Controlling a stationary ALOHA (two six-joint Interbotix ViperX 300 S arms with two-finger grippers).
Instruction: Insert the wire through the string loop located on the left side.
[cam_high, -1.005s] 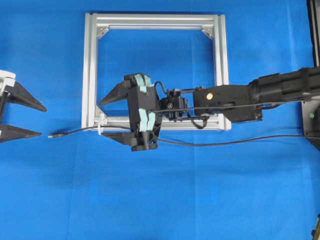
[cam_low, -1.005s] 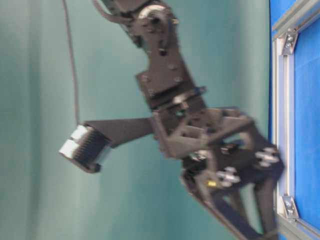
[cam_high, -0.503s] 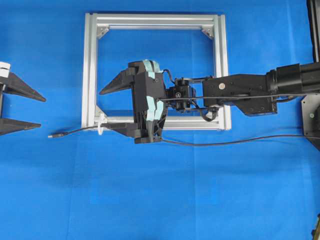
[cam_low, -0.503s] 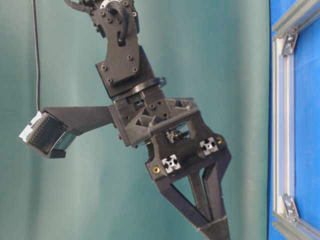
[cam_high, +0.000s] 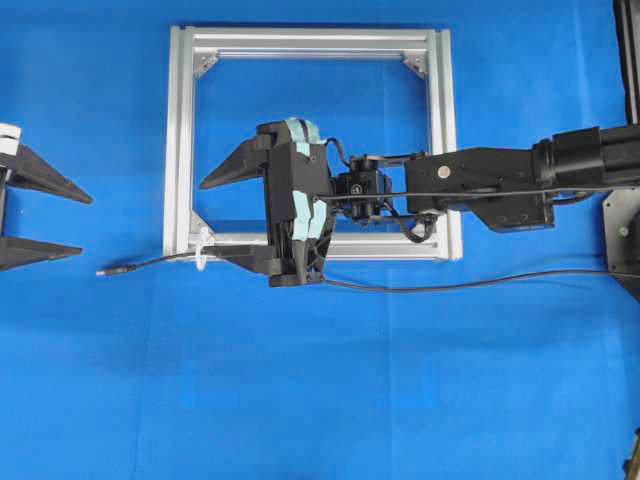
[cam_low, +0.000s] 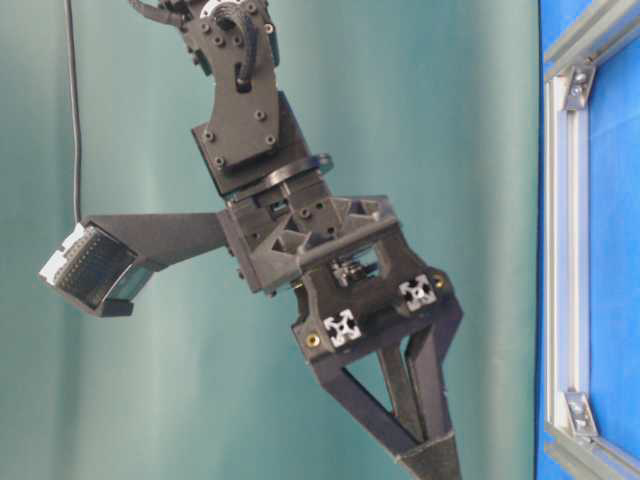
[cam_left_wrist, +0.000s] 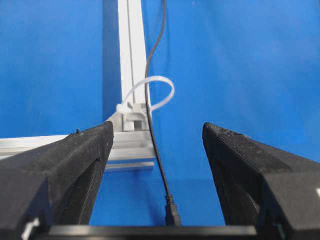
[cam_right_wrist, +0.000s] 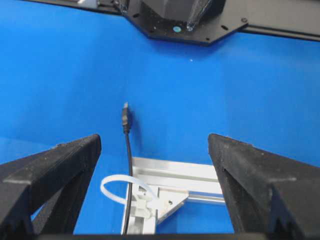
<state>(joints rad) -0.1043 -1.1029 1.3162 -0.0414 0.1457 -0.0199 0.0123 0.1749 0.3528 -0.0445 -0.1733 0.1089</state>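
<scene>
The wire (cam_high: 450, 284) is a thin black cable running left from the right edge, under my right gripper (cam_high: 203, 218), to its plug (cam_high: 105, 270) on the blue cloth. It passes through the whitish string loop (cam_high: 203, 251) at the frame's lower-left corner. The left wrist view shows the wire (cam_left_wrist: 149, 107) inside the string loop (cam_left_wrist: 167, 85) and the plug (cam_left_wrist: 173, 216) between my fingers. My left gripper (cam_high: 87, 225) stands open just left of the plug. The right gripper (cam_right_wrist: 154, 139) hangs open above the string loop (cam_right_wrist: 107, 189) and holds nothing.
The square silver aluminium frame (cam_high: 180, 140) lies flat on the cloth, with corner brackets (cam_high: 206, 64). The right arm (cam_high: 500, 185) reaches across the frame's lower half. Its wide-spread finger pad (cam_low: 90, 272) shows in the table-level view, high off the cloth.
A second ago the right gripper sat lower over the frame's bottom rail; it lifted and shifted slightly right, then held still. The left gripper edged up slightly. The wire has not moved.
</scene>
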